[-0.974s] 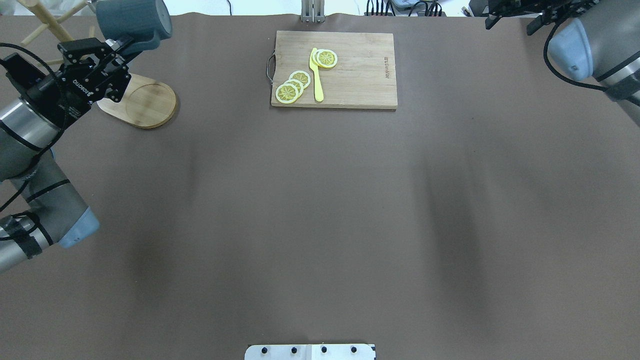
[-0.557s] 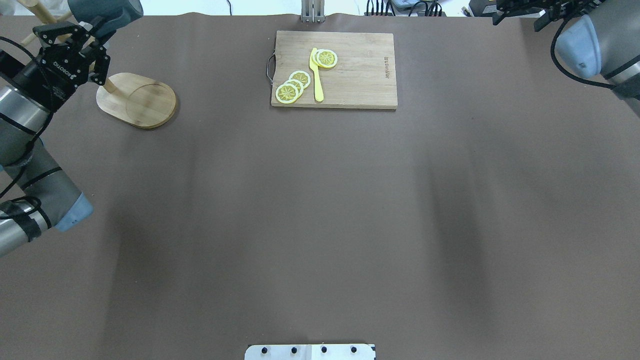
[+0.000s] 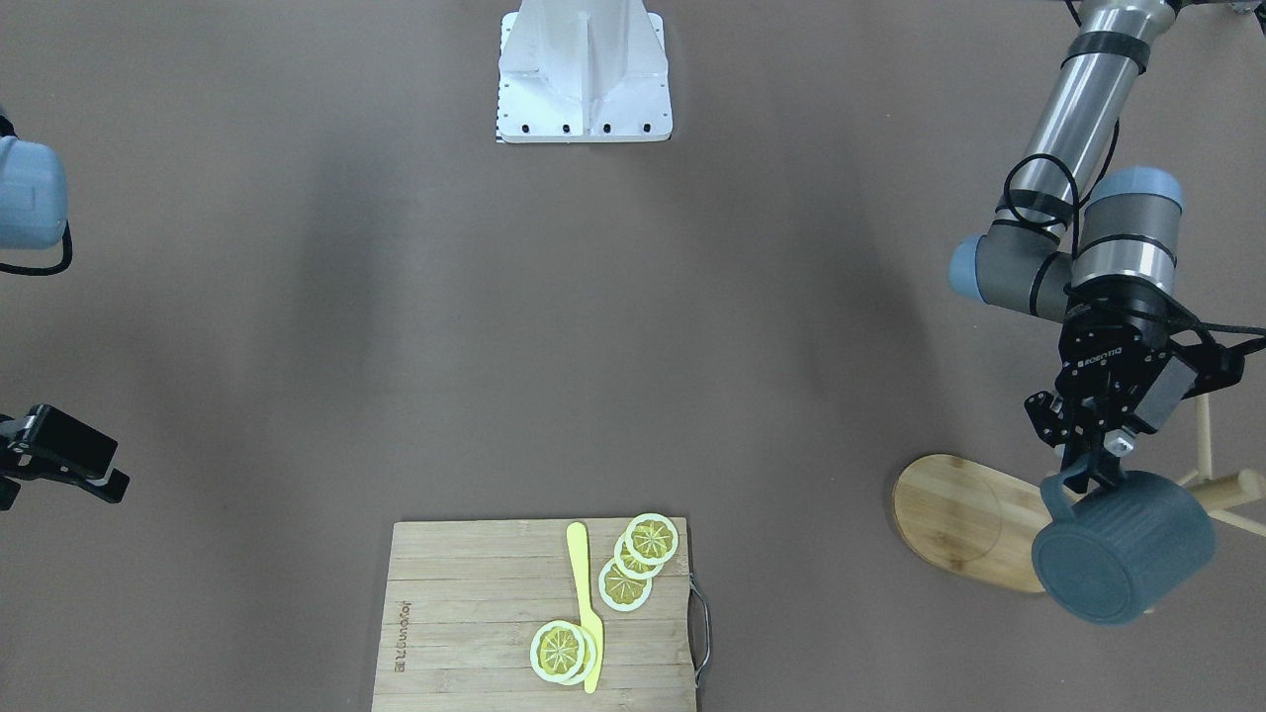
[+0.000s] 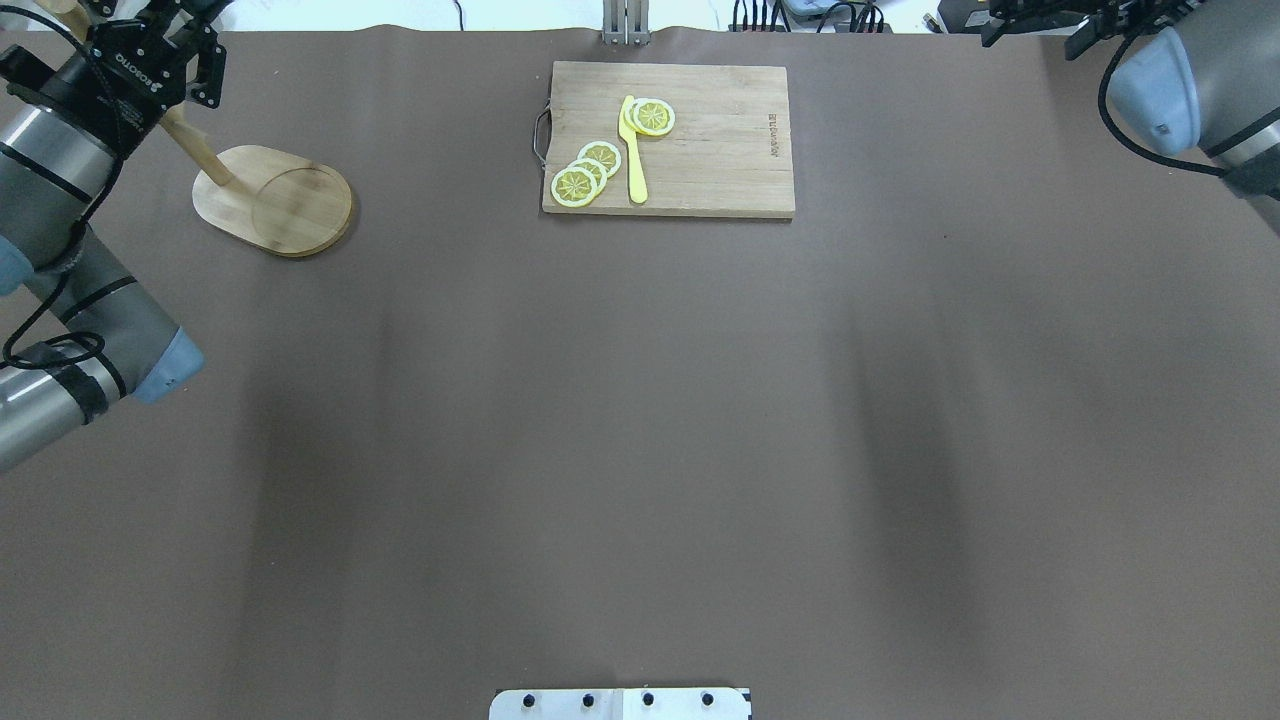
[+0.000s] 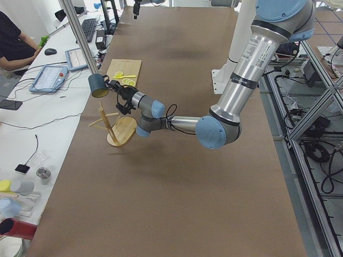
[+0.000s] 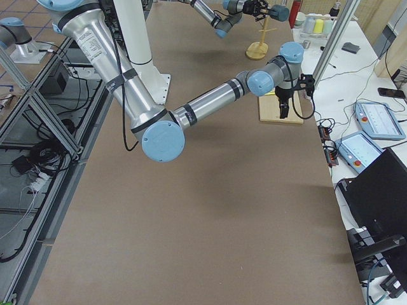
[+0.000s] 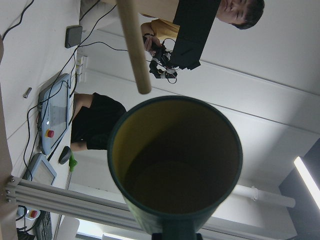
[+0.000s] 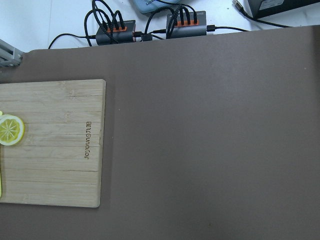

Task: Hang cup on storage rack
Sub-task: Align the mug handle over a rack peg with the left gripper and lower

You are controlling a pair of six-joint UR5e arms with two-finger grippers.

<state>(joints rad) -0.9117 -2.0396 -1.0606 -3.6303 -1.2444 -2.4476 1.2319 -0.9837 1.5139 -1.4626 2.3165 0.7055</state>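
Note:
The dark slate-blue ribbed cup [image 3: 1123, 549] hangs on its side from my left gripper [image 3: 1086, 473], which is shut on its loop handle. It is held in the air just beyond the storage rack's oval bamboo base [image 3: 959, 519], beside the pegs [image 3: 1221, 487]. In the left wrist view the cup's yellowish inside [image 7: 175, 155] faces the camera, with a peg tip [image 7: 135, 50] just above its rim. In the overhead view the base [image 4: 275, 200] and post [image 4: 190, 145] show, and the cup is out of frame. My right gripper [image 4: 1040, 18] is at the far right corner, its fingers unclear.
A rectangular bamboo cutting board [image 4: 700, 140] with lemon slices [image 4: 585, 172] and a yellow knife [image 4: 632, 150] lies at the far middle. It also shows in the right wrist view [image 8: 50, 145]. Operators sit beyond the table's far edge [image 5: 13, 45].
My left gripper has carried the cup further back and to the left, past the rack post. The cup has left the top of the overhead view. The right arm has barely moved.

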